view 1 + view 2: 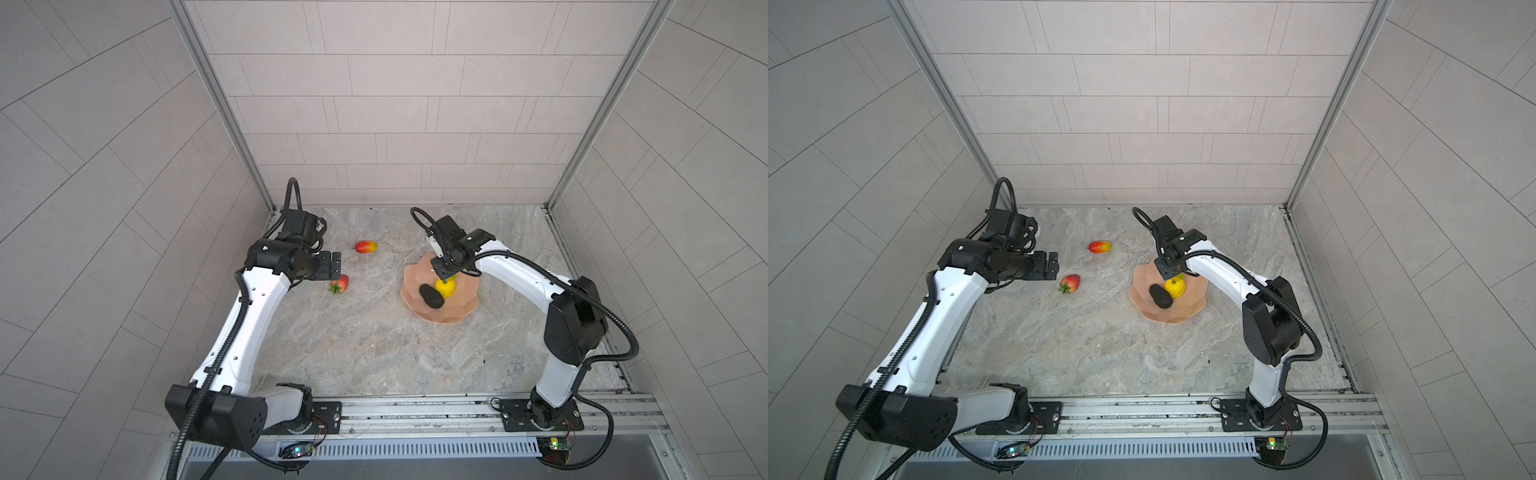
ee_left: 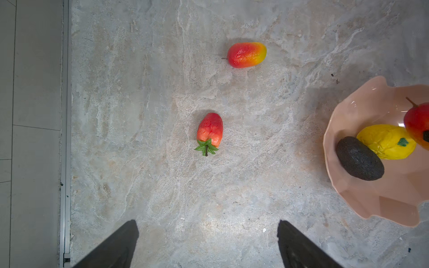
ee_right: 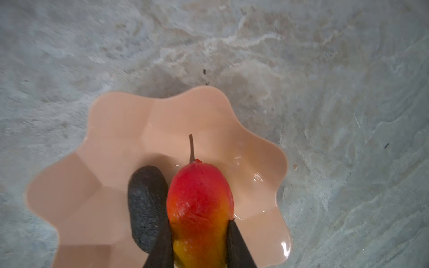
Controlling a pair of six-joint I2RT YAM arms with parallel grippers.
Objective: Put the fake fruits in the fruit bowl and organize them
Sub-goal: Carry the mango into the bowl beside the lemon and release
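Observation:
My right gripper (image 3: 199,241) is shut on a red-orange-yellow mango (image 3: 199,201) and holds it stem-forward low over the salmon-pink fruit bowl (image 3: 116,130). A dark avocado (image 3: 147,204) lies in the bowl beside it. In both top views the avocado (image 1: 431,296) and a yellow citrus (image 1: 446,287) lie together in the bowl (image 1: 461,309), under the right gripper (image 1: 442,270). A second mango (image 1: 366,247) and a strawberry (image 1: 340,284) lie on the table to the left. My left gripper (image 1: 334,268) hovers open high over the table, holding nothing.
The marble tabletop is boxed in by tiled walls on three sides, with metal corner posts. A metal rail (image 1: 415,409) with both arm bases runs along the front edge. The left wall's metal edge (image 2: 65,139) lies close to the left arm.

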